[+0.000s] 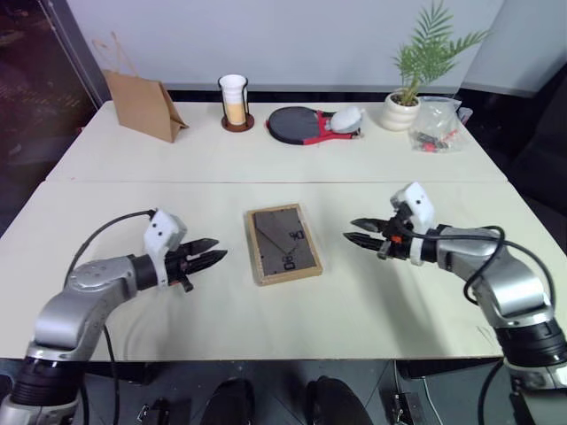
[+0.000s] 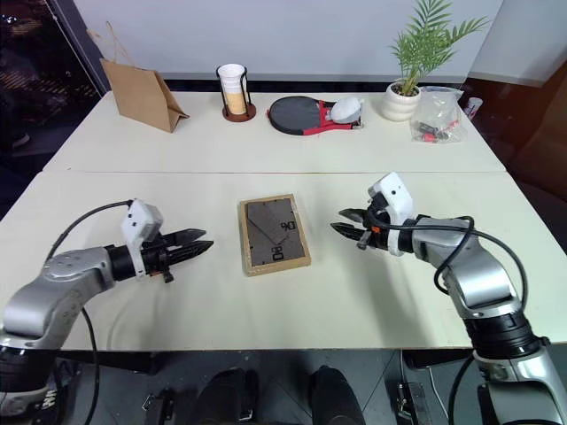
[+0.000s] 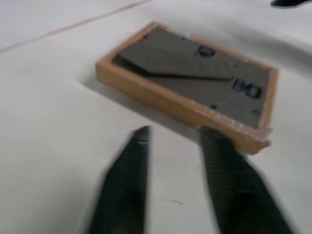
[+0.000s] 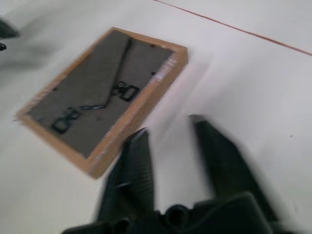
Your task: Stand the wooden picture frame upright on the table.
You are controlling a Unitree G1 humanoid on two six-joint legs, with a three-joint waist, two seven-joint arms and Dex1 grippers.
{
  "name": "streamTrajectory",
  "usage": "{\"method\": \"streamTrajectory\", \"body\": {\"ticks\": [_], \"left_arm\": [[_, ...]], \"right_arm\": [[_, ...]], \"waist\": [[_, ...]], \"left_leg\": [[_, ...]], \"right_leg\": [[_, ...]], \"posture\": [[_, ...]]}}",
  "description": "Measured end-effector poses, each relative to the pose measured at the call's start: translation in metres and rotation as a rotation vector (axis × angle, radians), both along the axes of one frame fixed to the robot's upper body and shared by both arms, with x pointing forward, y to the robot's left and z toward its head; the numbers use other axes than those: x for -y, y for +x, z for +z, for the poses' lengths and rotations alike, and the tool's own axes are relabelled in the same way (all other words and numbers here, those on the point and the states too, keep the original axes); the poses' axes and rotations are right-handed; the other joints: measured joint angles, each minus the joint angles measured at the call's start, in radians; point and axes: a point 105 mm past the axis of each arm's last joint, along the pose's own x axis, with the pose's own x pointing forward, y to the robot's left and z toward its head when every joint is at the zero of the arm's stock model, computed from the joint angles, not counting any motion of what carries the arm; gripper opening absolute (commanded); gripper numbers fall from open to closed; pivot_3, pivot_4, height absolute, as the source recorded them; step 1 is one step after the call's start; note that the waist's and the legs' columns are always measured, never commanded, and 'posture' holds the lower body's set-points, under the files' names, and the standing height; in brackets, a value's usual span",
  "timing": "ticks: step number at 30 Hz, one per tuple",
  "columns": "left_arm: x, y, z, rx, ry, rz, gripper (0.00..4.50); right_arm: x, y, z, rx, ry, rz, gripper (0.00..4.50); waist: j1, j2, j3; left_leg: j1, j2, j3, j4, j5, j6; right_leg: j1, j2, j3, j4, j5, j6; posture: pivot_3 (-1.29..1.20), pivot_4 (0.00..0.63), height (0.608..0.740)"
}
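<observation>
Item: wooden picture frame (image 1: pixel 283 243), lying back-up mid-table (image 1: pixel 399 301). You are flanking it; left pincer (image 1: pixel 205 252) and right pincer (image 1: pixel 363 232) slightly parted, empty. Grip opposite long edges evenly.

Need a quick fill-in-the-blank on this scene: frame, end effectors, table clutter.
1. The frame lies face ___ on the table.
2. It sits between the left end effector and the right end effector, touching ___ of them.
3. The bag stands at the table's far ___ corner.
4. Both end effectors hold ___.

Missing words: down; neither; left; nothing
</observation>
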Motion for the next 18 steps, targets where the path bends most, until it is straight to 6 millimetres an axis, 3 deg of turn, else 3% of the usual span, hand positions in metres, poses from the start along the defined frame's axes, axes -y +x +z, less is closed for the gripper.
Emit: {"method": "streamTrajectory", "body": {"ticks": [11,14,18], "left_arm": [[0.036,0.022,-0.035,-0.003,0.046,0.046,0.02],[0.044,0.021,-0.043,-0.015,0.052,0.042,0.02],[0.046,0.019,-0.043,-0.02,0.061,0.04,0.02]], "right_arm": [[-0.023,0.023,-0.042,-0.004,-0.059,-0.136,0.01],[-0.031,0.023,-0.055,-0.026,-0.075,-0.13,0.01],[-0.041,0.018,-0.057,-0.037,-0.063,-0.098,0.01]], "waist": [[-0.002,0.0,0.0],[-0.002,0.0,0.0],[-0.002,0.0,0.0]], "left_leg": [[0.0,-0.001,0.0,0.0,0.0,0.0],[0.0,-0.001,0.0,0.0,0.0,0.0],[0.0,0.0,0.0,0.001,0.0,0.0]], "right_leg": [[0.0,0.0,0.0,0.001,0.0,0.001],[-0.001,0.0,0.0,0.002,0.0,0.001],[-0.001,0.0,0.0,0.002,0.0,0.001]], "posture": [[0.0,0.15,0.74],[0.0,0.15,0.74],[0.0,0.15,0.74]]}}
